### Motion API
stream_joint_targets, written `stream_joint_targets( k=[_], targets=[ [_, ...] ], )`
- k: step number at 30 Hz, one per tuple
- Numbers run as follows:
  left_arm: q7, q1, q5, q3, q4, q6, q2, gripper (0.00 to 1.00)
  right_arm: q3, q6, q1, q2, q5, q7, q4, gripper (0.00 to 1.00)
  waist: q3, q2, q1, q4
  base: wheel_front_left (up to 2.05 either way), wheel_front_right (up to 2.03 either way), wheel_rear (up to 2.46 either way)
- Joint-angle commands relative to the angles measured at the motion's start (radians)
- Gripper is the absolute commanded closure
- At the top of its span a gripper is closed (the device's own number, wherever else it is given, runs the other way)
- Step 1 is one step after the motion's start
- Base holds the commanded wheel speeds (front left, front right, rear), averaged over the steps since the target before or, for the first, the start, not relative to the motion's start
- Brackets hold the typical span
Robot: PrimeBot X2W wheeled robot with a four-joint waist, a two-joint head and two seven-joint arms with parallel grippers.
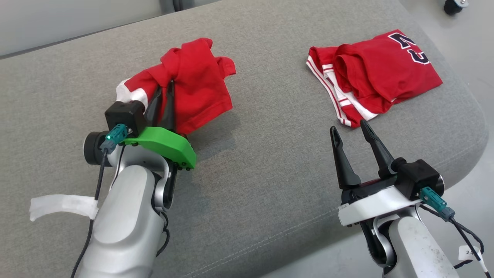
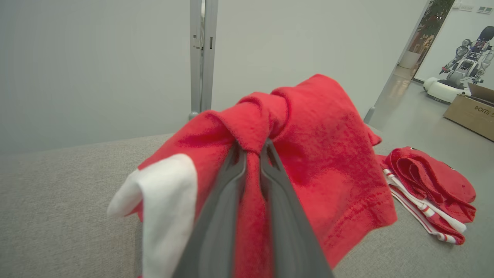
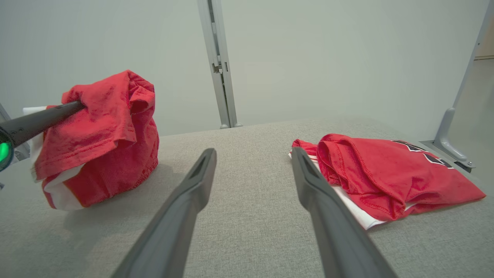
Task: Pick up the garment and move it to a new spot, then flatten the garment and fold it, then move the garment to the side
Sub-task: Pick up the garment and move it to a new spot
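Note:
A crumpled red garment (image 1: pixel 197 77) with white patches hangs bunched over the left half of the grey cushioned surface (image 1: pixel 262 154), its lower hem at or just above the fabric. My left gripper (image 1: pixel 166 87) is shut on a red fold near the bundle's top. The left wrist view has both fingers pinching the garment (image 2: pixel 320 154) at the gripper's (image 2: pixel 252 146) tips. In the right wrist view the garment (image 3: pixel 104 127) droops from that gripper's finger (image 3: pixel 42 119). My right gripper (image 1: pixel 348 126) stands open and empty over the surface's right front, and the right wrist view shows it (image 3: pixel 253 152) wide apart.
A folded red jersey (image 1: pixel 382 73) with white stripes and a dark number lies at the far right, just beyond my right fingertips, also the jersey (image 3: pixel 386 173). The surface's rounded corner drops off at right. A wall and metal post (image 3: pixel 220 61) stand behind. A cardboard box (image 2: pixel 471 112) sits on the floor.

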State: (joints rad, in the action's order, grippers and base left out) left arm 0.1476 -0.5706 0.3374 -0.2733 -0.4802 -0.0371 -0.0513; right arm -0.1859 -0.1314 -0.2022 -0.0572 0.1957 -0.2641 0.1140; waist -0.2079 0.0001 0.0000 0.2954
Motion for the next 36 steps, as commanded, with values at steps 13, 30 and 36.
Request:
stream_joint_targets(
  k=[13, 30, 36],
  targets=[
    [0.018, -0.071, 0.381, -0.292, -0.127, -0.01, -0.002, 0.0, -0.012, 0.001, -0.022, 0.007, 0.022, 0.001, 0.003, 0.0, -0.054, -0.0001, 0.0, 0.064, 0.0, 0.0, 0.0],
    [0.117, 0.016, 0.29, -0.268, 0.09, -0.112, -0.103, 0.0, -0.027, 0.002, 0.016, 0.006, 0.023, 0.001, 0.014, 0.0, 0.055, -0.0001, 0.0, -0.105, 0.0, 0.0, 0.0],
    [0.117, 0.134, 0.216, -0.183, 0.21, -0.146, -0.143, 0.0, -0.032, 0.001, 0.031, 0.006, 0.014, 0.001, 0.024, 0.0, 0.084, -0.0001, 0.0, -0.164, 0.0, 0.0, 0.0]
  ],
)
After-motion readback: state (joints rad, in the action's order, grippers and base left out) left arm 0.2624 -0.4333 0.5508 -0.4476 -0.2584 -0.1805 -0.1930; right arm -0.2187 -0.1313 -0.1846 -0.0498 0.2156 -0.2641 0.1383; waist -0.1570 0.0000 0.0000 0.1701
